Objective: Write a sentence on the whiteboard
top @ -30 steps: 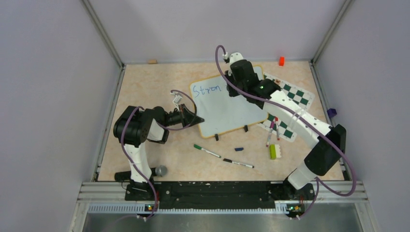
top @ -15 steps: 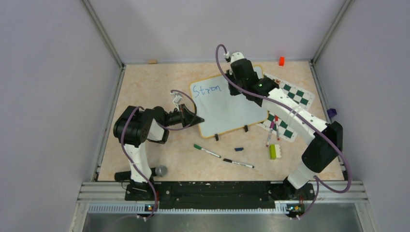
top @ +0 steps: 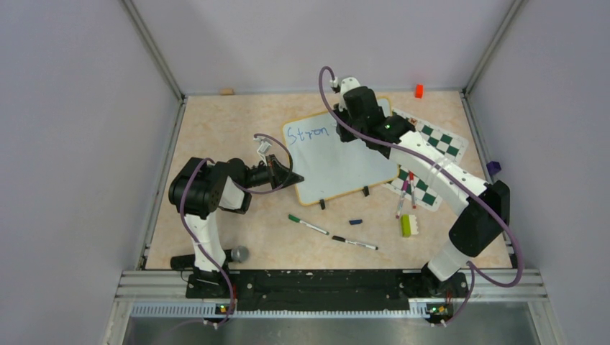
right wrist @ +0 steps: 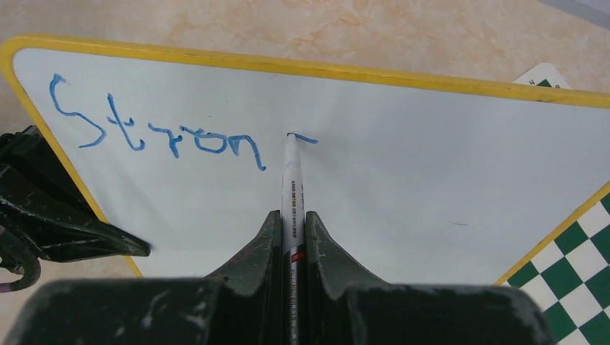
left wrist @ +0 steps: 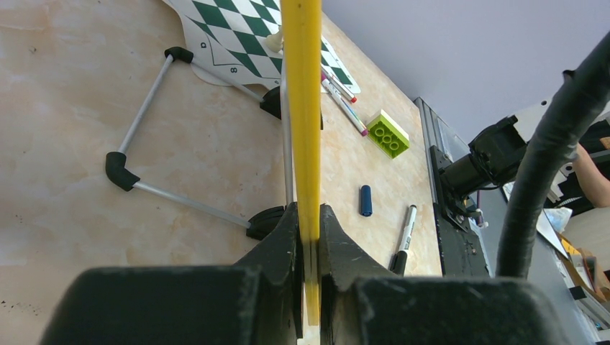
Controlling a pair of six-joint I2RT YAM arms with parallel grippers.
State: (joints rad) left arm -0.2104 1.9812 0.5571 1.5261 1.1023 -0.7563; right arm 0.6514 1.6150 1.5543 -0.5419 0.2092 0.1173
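The whiteboard (top: 338, 162) with its yellow rim (left wrist: 302, 108) lies mid-table. My left gripper (top: 293, 177) is shut on its left edge, seen edge-on in the left wrist view (left wrist: 310, 223). My right gripper (right wrist: 293, 215) is shut on a white marker (right wrist: 291, 172), over the board's top part (top: 344, 111). The marker tip touches the board just right of the blue letters "Stron" (right wrist: 155, 133), the sentence as it stands, at a short fresh blue stroke (right wrist: 303, 137). The same letters show in the top view (top: 307, 133).
A green-and-white chessboard (top: 435, 147) lies under the whiteboard's right side. Loose markers (top: 308, 224) (top: 354, 243) (top: 404, 194), a blue cap (top: 355, 221) and a green brick (top: 406, 225) lie in front. An orange block (top: 419, 90) sits at the back.
The right arm has shifted slightly left over the board's top, the marker with it. The left arm and the whiteboard have stayed still.
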